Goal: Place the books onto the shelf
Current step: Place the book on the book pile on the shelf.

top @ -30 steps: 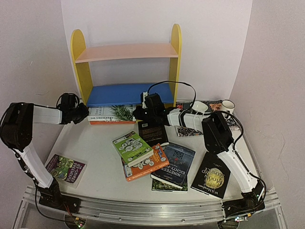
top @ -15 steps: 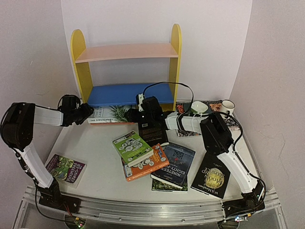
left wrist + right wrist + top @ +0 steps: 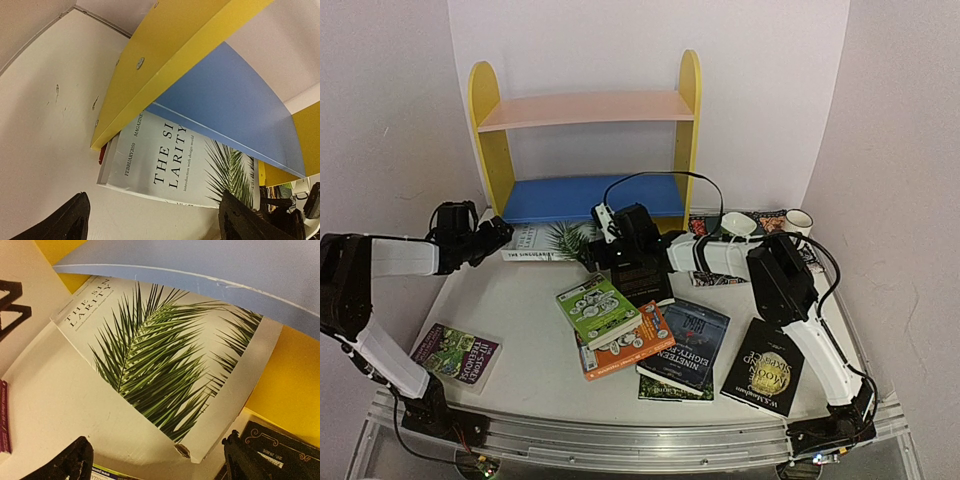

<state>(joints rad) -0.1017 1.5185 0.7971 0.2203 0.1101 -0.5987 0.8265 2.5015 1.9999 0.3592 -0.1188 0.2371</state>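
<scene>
The shelf (image 3: 582,105) has yellow side panels, a pink top board and a blue middle board (image 3: 570,198). A white palm-leaf book (image 3: 548,240) lies flat at its foot, partly under the blue board (image 3: 225,100), free of both grippers. My left gripper (image 3: 496,234) stands open at the book's left end, its fingers wide apart in the left wrist view (image 3: 155,225). My right gripper (image 3: 598,248) stands open at the book's right corner (image 3: 165,365). More books lie on the table: green (image 3: 598,308), orange (image 3: 632,347), black (image 3: 641,276), dark blue (image 3: 690,340), a black one with a gold title (image 3: 763,368) and purple floral (image 3: 455,353).
A patterned mat (image 3: 808,256) at the back right carries a white cup (image 3: 738,224) and a mug (image 3: 798,220). Walls close in on the left, back and right. The yellow left side panel (image 3: 165,65) runs close past my left gripper. A black book (image 3: 280,450) lies by my right finger.
Both grippers have opened and let go of the palm-leaf book, which has dropped flat at the shelf's foot. Both arms have drifted a little to the left.
</scene>
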